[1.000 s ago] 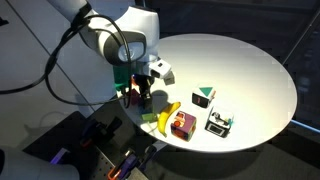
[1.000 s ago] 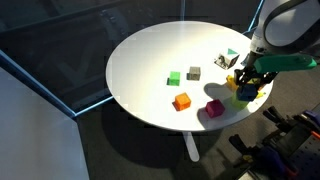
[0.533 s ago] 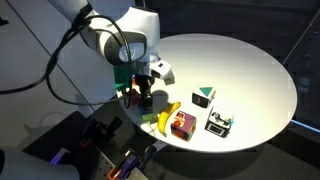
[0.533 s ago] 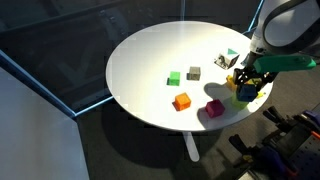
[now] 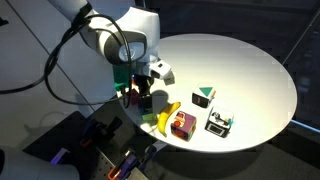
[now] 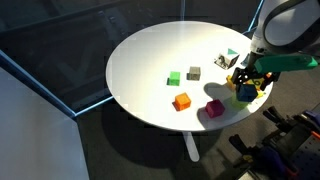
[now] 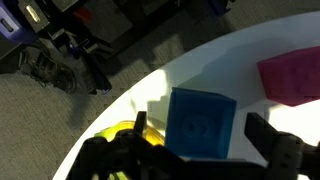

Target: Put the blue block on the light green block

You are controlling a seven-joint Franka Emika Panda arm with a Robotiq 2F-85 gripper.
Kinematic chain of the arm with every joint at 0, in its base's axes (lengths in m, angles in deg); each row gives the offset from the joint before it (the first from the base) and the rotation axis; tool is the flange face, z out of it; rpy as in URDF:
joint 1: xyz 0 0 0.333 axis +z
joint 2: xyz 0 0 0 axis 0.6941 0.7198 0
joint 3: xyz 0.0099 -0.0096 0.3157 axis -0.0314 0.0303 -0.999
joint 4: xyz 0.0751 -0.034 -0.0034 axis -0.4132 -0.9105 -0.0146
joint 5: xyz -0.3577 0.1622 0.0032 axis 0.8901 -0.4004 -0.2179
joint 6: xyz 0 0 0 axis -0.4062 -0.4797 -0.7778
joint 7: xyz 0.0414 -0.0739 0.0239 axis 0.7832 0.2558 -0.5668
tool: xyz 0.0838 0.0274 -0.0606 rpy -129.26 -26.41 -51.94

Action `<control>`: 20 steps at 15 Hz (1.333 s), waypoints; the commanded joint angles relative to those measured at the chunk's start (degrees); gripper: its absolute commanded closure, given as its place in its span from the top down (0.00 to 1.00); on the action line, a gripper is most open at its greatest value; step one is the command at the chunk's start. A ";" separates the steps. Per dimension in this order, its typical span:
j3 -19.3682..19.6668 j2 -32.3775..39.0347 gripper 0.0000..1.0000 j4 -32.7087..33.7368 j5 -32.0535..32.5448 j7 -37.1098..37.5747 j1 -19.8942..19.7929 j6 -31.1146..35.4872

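Where the fingers [image 7: 190,165] hang: blue block [image 7: 203,124], magenta cube [image 7: 291,77] beside.

Round white table [image 6: 150,60] carries green cube [image 6: 174,78], grey cube [image 6: 194,72], orange cube [image 6: 181,101], magenta cube [image 6: 214,108], possibly banana [image 5: 168,116].

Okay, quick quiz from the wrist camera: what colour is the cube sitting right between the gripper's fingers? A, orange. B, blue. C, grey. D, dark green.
B: in the wrist view the blue block fills the space between the two dark fingers of the gripper, with a magenta cube off to one side on the white table.
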 commanded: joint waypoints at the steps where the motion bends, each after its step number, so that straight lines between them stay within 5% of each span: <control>1: -0.18 -3.83 1.00 -0.58 -1.06 -1.41 -0.48 -5.40; 6: -0.38 -8.16 1.00 -1.14 -0.63 -2.03 -0.71 -10.25; 15: -1.93 -16.02 1.00 -0.60 1.02 -20.30 -0.33 -9.74; 20: -2.50 -21.40 1.00 -3.14 1.29 -19.65 -0.55 -11.36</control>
